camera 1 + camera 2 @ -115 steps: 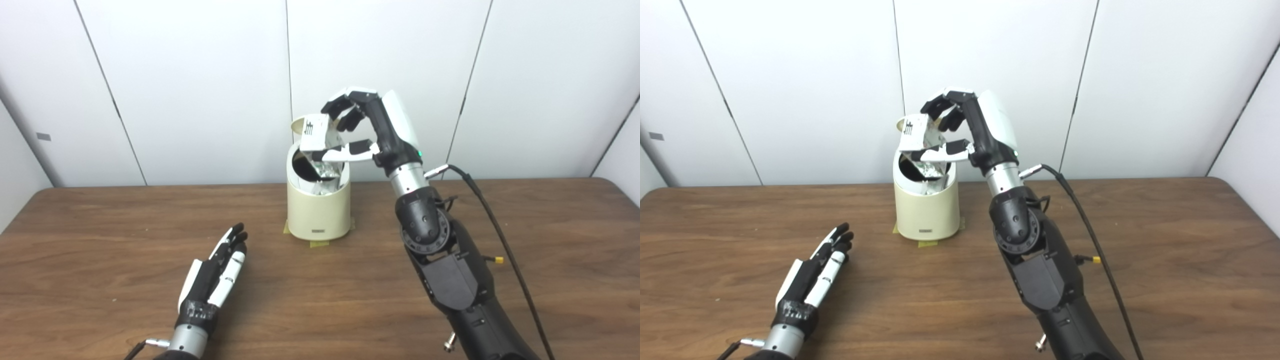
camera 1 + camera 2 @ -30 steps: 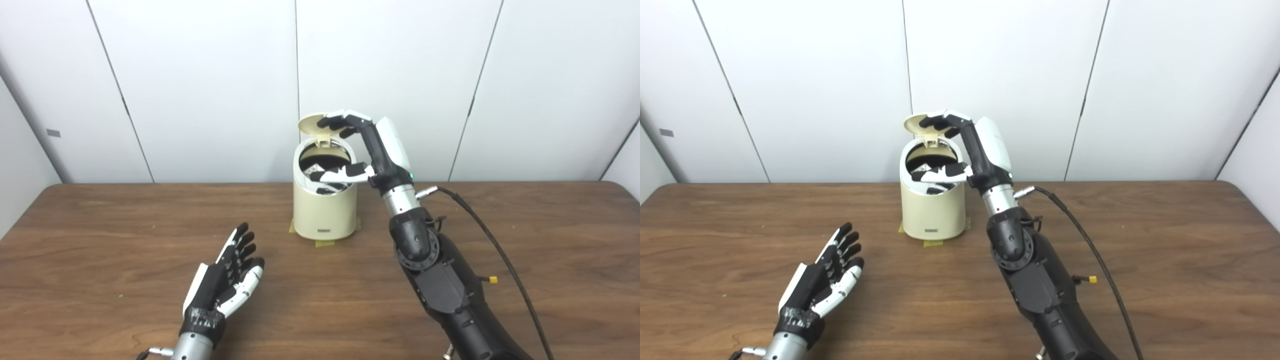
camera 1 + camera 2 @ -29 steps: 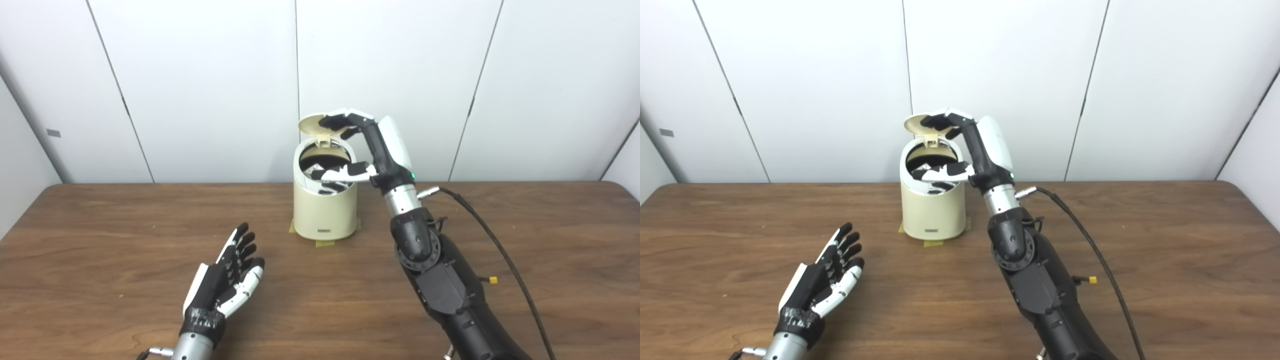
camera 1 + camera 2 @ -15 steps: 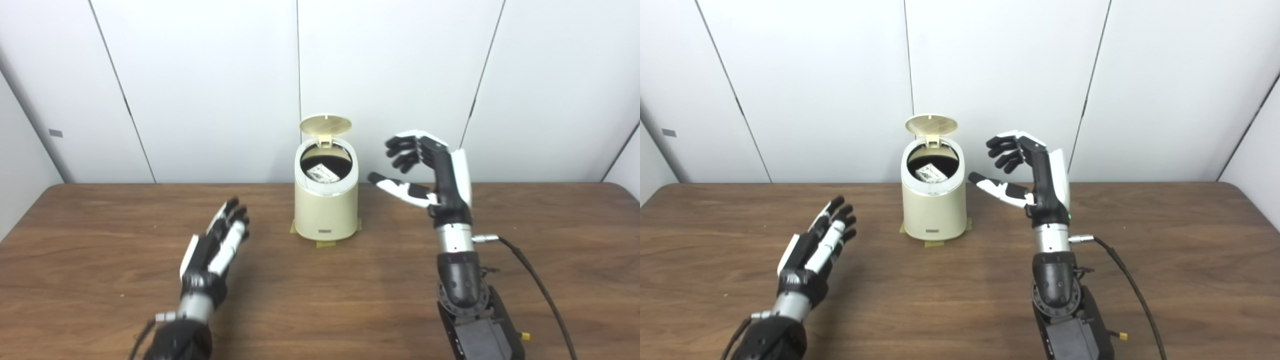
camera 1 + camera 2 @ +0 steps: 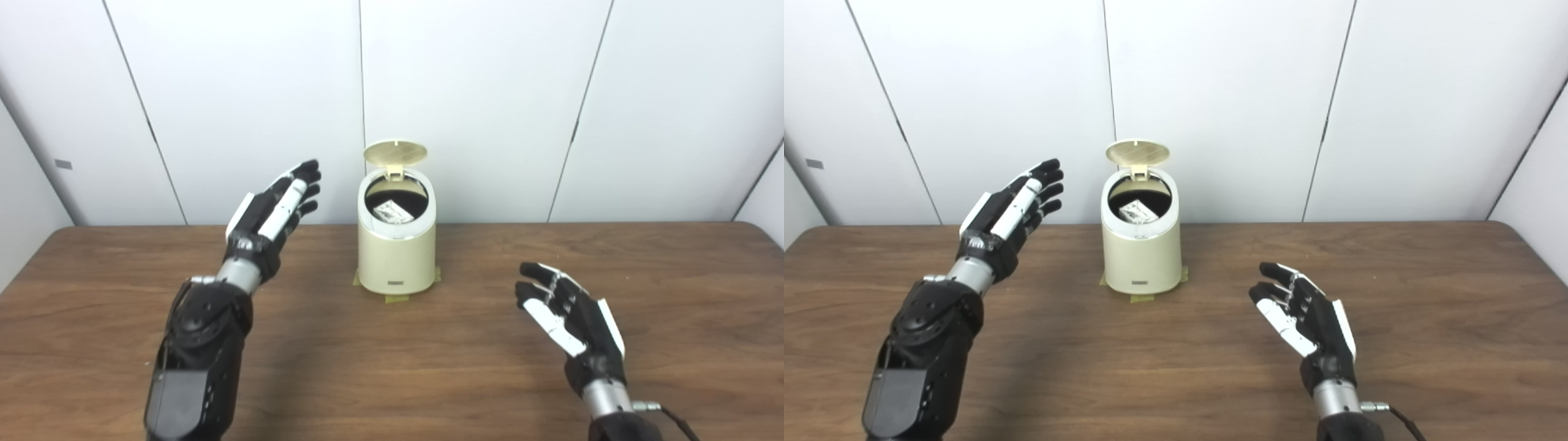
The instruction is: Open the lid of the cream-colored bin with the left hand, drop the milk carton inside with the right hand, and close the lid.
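The cream bin (image 5: 397,257) stands at the far middle of the brown table (image 5: 429,361), on bits of tape. Its round lid (image 5: 395,152) is flipped up at 12 o'clock. The milk carton (image 5: 393,212) lies down inside the bin. The left hand (image 5: 269,211) is raised in the air at the bin's 9 o'clock, fingers spread and holding nothing. The right hand (image 5: 572,318) is low over the table at the bin's 4 o'clock, well apart, fingers partly curled and empty
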